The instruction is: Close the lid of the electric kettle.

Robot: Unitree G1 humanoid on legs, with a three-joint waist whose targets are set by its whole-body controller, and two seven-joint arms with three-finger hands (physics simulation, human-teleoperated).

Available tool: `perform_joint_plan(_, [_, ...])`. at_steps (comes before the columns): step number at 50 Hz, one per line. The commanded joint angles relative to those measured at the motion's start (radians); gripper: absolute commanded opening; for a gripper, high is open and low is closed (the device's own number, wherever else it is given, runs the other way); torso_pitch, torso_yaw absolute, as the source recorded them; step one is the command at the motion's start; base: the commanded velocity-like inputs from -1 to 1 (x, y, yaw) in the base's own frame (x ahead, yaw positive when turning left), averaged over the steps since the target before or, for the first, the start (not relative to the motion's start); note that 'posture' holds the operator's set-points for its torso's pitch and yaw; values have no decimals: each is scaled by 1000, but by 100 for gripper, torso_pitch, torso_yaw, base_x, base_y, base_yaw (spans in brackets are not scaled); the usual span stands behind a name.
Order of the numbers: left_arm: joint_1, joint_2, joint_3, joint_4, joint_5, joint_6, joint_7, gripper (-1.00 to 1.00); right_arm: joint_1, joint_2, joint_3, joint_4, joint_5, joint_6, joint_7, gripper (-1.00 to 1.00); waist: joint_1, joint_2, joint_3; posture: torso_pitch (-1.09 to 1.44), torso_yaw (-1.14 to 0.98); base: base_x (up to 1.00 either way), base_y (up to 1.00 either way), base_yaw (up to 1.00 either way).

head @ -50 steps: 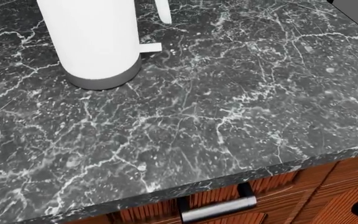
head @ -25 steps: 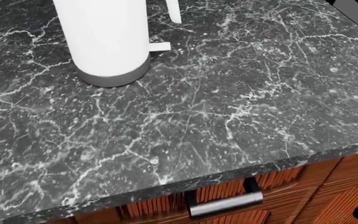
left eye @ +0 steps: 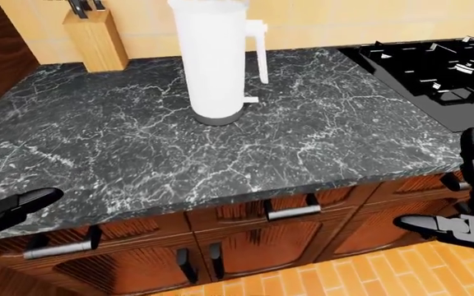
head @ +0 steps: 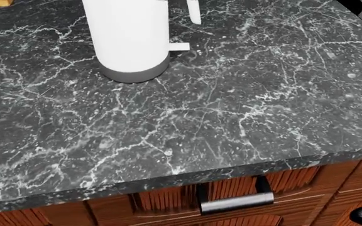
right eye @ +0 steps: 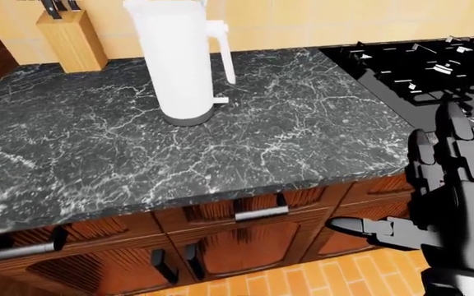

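The electric kettle (left eye: 212,61) is a tall white cylinder on a grey base with its handle (left eye: 259,52) on the right. It stands upright on the black marble counter (left eye: 138,148), toward the top of the eye views. The frame's top edge cuts off its rim, so the lid does not show. My left hand (left eye: 11,206) hangs at the lower left in front of the counter, fingers spread and holding nothing. My right hand (right eye: 414,185) is at the lower right beside the cabinets, open, with its fingers pointing up. Both hands are far from the kettle.
A wooden knife block (left eye: 97,37) stands at the top left against the yellow wall. A black gas stove (left eye: 443,68) fills the counter's right end. Wooden drawers with metal handles (left eye: 293,213) run under the counter, above an orange tiled floor (left eye: 319,283).
The whole head view has shifted: kettle, counter and drawer handle slid right and slightly up, so the camera moved. The kettle itself stayed put on the counter.
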Motion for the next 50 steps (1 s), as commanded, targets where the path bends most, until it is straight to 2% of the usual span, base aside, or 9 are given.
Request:
perform_joint_plan(1, [-12,16,5,-35,-3,-24,-1,100,-8,-15,-19,-16,-2,-25,-2,100,-5,15,-11,0,0,0,0,23])
perform_joint_plan(9, [-12,18,9,-39,-7,-19,2,100,-9,-22,-12,-16,-2,-25,-13,100,-8,-30,-17,0,0,0,0,24])
perform_joint_plan(13, [-13,20,11,-43,-11,-13,5,100,-6,-22,-10,-16,3,-27,-15,100,-10,-106,-24,0,0,0,0,24])
perform_joint_plan(23, [-14,21,10,-35,-10,-22,3,100,-1,-45,-9,-16,29,-27,-41,100,-10,-49,-10,0,0,0,0,31])
perform_joint_plan(28, [-14,21,8,-31,-8,-26,2,100,7,-54,-6,-16,40,-34,-55,100,-15,52,-34,0,0,0,0,43])
perform_joint_plan(29, [-14,21,9,-31,-9,-26,2,100,3,-46,-4,-16,30,-32,-46,100,-4,12,-20,0,0,0,0,43])
perform_joint_plan(36, [-12,19,9,-33,-8,-27,1,100,-11,-17,0,-16,-13,-23,-14,100,2,-30,-16,0,0,0,0,43])
perform_joint_plan(41, [-11,19,11,-38,-11,-22,2,100,-22,-28,4,-16,-22,6,-30,100,16,-102,-5,0,0,0,0,8])
perform_joint_plan(50, [-11,22,17,-45,-22,-14,4,100,-33,-29,16,-16,-17,-2,-34,100,-13,-35,-10,0,0,0,0,0])
